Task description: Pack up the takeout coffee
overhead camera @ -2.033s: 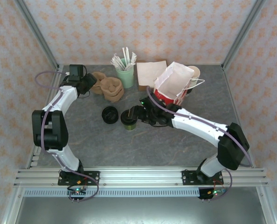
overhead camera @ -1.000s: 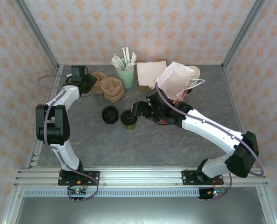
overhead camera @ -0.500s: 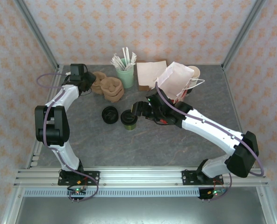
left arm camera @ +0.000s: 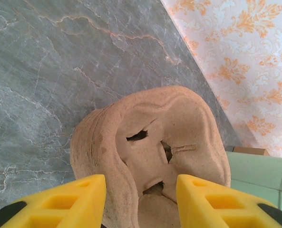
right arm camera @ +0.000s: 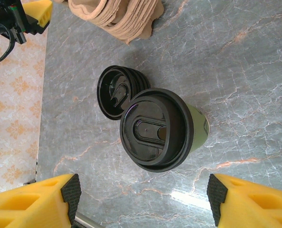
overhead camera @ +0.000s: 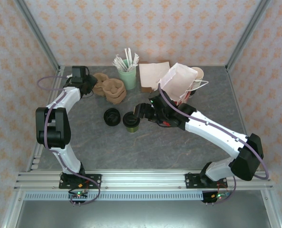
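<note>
The takeout coffee [overhead camera: 131, 121] [right arm camera: 160, 130], a small dark green cup with a black lid, stands upright mid-table. My right gripper [overhead camera: 139, 111] [right arm camera: 143, 199] hovers just right of and above it, open wide, nothing between its yellow fingers [right arm camera: 34, 202]. The red-and-white paper bag [overhead camera: 178, 85] stands open behind my right arm. My left gripper [overhead camera: 89, 85] [left arm camera: 141, 202] is open at the back left, its fingers [left arm camera: 60, 204] above and just left of a stack of brown pulp cup carriers [left arm camera: 150, 147] [overhead camera: 113, 89], not touching that I can see.
A low pile of black lids [overhead camera: 111, 117] [right arm camera: 116, 91] lies right beside the coffee on its left. A mint cup of straws and stirrers [overhead camera: 127, 71], a brown napkin pile [overhead camera: 151, 75] and cream-rimmed cups [overhead camera: 198, 73] line the back wall.
My right gripper lifted off and drew back from the coffee cup two seconds ago, then held still. My left gripper shifted slightly by the carriers.
</note>
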`<act>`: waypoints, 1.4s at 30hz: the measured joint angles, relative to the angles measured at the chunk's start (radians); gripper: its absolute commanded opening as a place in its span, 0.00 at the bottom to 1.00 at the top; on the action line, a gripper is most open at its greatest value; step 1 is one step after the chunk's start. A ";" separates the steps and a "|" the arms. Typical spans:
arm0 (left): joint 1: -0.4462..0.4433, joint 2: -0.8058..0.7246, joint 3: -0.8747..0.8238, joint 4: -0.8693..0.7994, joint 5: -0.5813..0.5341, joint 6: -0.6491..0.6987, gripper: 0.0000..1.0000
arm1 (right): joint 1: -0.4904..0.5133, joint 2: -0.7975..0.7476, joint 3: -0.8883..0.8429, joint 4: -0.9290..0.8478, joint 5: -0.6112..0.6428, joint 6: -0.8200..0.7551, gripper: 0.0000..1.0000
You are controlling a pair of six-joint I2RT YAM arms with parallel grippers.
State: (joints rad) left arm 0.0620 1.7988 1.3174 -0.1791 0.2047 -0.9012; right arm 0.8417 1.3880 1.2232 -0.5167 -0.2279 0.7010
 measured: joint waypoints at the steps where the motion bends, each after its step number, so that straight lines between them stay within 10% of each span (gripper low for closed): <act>1: 0.000 0.002 0.000 0.001 0.001 0.000 0.44 | 0.000 0.000 0.000 0.000 0.000 0.000 0.73; 42: 0.006 0.026 -0.030 0.050 0.049 -0.071 0.41 | 0.000 0.000 -0.017 0.002 0.000 0.001 0.73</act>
State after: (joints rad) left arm 0.0681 1.8244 1.2873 -0.1291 0.2539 -0.9722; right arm 0.8417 1.3880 1.2064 -0.5148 -0.2279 0.7017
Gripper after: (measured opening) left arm 0.415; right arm 0.732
